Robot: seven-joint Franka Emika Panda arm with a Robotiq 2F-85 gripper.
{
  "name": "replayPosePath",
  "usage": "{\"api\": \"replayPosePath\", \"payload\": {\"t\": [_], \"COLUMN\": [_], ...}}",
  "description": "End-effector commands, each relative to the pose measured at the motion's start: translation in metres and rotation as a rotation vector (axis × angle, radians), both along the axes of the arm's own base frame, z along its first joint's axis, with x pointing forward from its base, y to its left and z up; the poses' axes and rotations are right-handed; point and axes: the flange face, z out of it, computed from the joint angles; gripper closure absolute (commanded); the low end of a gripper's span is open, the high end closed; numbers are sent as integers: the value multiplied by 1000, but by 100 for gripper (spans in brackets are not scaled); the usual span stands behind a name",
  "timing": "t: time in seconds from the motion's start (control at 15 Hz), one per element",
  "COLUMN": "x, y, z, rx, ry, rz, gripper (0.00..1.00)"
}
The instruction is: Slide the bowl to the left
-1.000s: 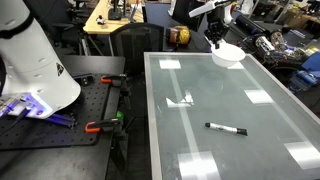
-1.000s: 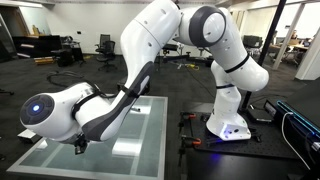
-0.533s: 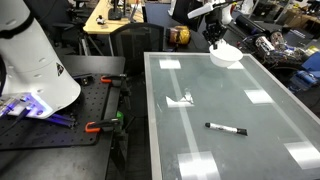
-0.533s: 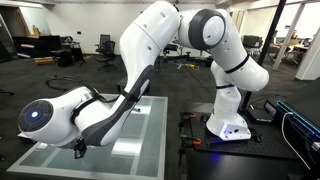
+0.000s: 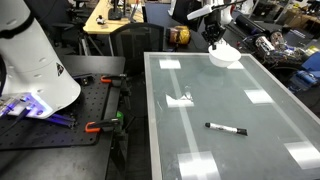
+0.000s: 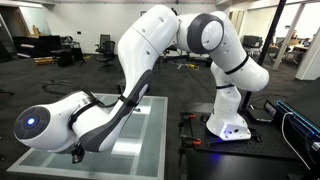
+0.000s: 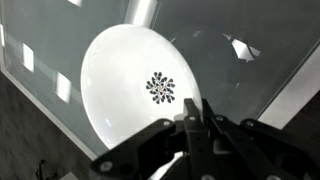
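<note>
**A:** Item one, the task's thing. We list the patterned white round shallow bowl (image 5: 224, 55) at the far end of the frosted glass tabletop (image 5: 200, 105), close to its far edge. It is well apart from the black marker pen (image 5: 226, 129) lying nearer the camera.

**B:** Change noted?

**A:** Hardly any. Against the frames of a second and half a second ago, the bowl sits at about the same place in that exterior picture. The black Robotiq gripper (image 5: 213, 40) stays with it, and the pen does not move. In an exterior view the big white arm link (image 6: 60, 118) dips only slightly.

**B:** Item two, the gripper.

**A:** In the wrist view we see the gripper (image 7: 188, 118) with its fingers drawn together and no gap showing. The tips are down at the near rim of the bowl (image 7: 135, 90). The rim is pinched between them.

**B:** Meaning for the task?

**A:** We judge the bowl to be held up off the table and on its way down, with most of the travel covered. Contact looks to hold. We would watch the nearby table edge.
</note>
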Motion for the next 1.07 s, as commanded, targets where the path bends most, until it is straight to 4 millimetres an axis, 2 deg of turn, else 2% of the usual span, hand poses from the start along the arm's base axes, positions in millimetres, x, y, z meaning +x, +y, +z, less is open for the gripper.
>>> {"api": "replayPosePath", "payload": {"t": [0.0, 1.0], "x": [5, 2], "y": [9, 23], "z": [6, -5], "rx": [-15, -29], "ry": [19, 42], "rz": [5, 20], "gripper": [98, 98]}}
